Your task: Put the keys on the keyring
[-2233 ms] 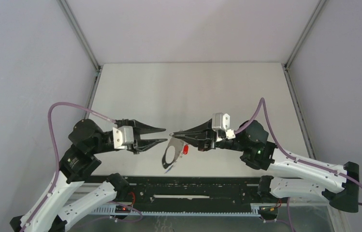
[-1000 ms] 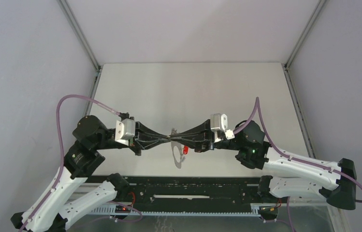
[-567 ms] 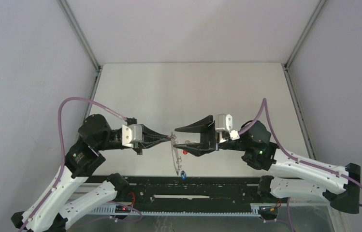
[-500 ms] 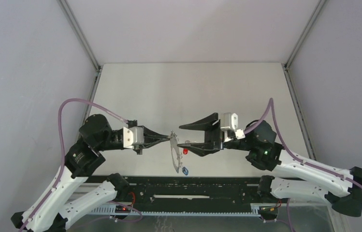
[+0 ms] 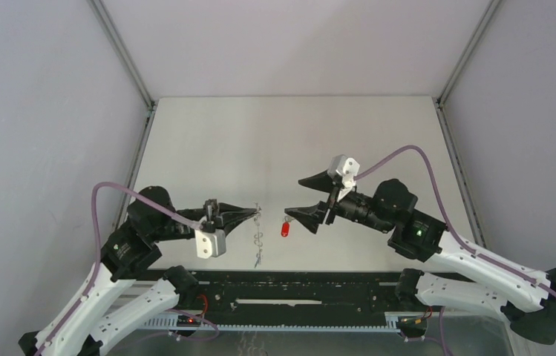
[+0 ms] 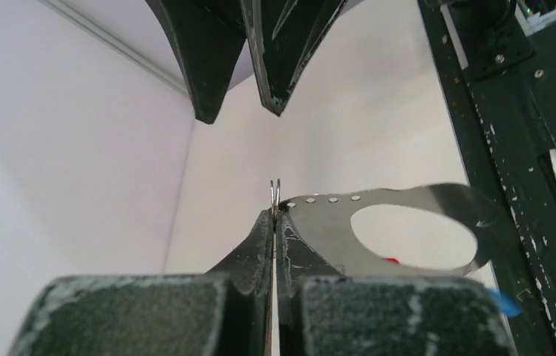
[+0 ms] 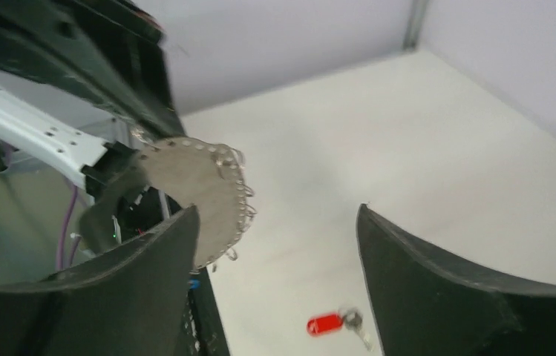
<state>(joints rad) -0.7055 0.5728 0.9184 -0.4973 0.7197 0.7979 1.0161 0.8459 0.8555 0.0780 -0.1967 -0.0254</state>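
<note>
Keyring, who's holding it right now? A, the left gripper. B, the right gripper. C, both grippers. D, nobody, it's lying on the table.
A: the left gripper is shut on the edge of the keyring, while the right gripper stands open and apart from it.

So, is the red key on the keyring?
Off: the red key lies on the table, apart from the keyring in the left gripper.

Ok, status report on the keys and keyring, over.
Left pincer shut on keyring rim, held aloft. Right pincer open, empty. Red key loose on table; blue key by ring's far end, attachment unclear. Nothing in the way.
</note>
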